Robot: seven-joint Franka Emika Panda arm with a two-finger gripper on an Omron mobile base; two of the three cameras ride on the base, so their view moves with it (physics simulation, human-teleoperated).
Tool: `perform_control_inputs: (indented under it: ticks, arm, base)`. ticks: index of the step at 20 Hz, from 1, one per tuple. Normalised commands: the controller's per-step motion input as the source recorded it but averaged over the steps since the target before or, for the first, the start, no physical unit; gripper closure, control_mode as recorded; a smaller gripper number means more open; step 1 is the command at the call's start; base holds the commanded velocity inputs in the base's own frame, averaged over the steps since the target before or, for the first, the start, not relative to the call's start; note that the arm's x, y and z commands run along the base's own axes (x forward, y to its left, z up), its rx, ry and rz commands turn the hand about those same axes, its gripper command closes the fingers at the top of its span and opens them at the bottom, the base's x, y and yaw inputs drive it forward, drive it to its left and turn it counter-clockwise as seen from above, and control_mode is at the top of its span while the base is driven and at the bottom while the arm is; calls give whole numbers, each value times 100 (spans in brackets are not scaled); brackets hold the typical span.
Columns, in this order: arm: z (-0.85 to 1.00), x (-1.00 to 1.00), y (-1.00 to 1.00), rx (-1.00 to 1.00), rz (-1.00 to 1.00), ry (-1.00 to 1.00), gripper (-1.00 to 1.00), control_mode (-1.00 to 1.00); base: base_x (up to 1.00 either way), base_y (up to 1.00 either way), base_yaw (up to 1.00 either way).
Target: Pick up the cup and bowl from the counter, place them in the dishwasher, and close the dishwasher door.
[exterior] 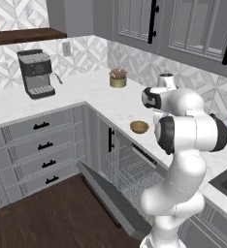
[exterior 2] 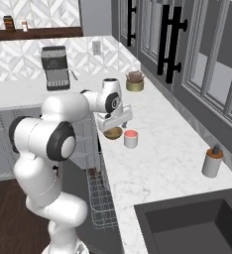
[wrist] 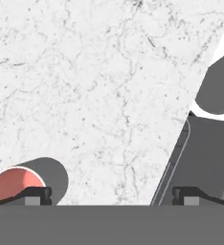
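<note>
The golden-brown bowl [exterior: 139,127] [exterior 2: 113,133] sits on the white marble counter [exterior 2: 157,149] near its front edge. The short cup [exterior 2: 131,139] [wrist: 24,183], red-pink inside, stands just right of the bowl. My gripper [exterior 2: 114,125] [wrist: 114,196] hovers well above the counter's front edge, pointing down, open with its fingers wide apart. In the hand view the left fingertip [wrist: 35,195] is beside the cup's rim, and bare counter and the counter's edge lie between the fingertips. Below the counter the dishwasher [exterior: 130,172] stands open, wire rack showing, its door [exterior: 113,198] dropped down.
A gold pot with a plant [exterior: 118,77] [exterior 2: 134,82] stands farther back on the counter. A coffee machine [exterior: 36,73] [exterior 2: 55,67] is in the corner. A soap dispenser [exterior 2: 212,161] stands by the sink [exterior 2: 197,223]. Upper cabinets [exterior 2: 177,44] hang over the counter.
</note>
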Motion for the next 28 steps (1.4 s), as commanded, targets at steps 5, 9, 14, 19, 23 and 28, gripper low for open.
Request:
perform_control_inputs:
  ticks: [5, 9, 14, 19, 23, 28]
  arm:
    - [-35, 12, 8, 0, -19, -8, -100, -100]
    - [-41, 12, 20, 0, -19, -8, -100, -100]
    - [-39, 23, 28, -3, -16, -8, -100, -100]
    - [-25, 38, 19, -3, -15, -6, -100, -100]
    - [-17, 50, 5, -2, -15, -3, -100, -100]
    - [-18, 44, 2, 0, -15, 0, -100, -100]
  base:
    - [0, 0, 0]
    - [0, 0, 0]
    - [0, 0, 0]
    - [0, 0, 0]
    - [0, 0, 0]
    - [0, 0, 0]
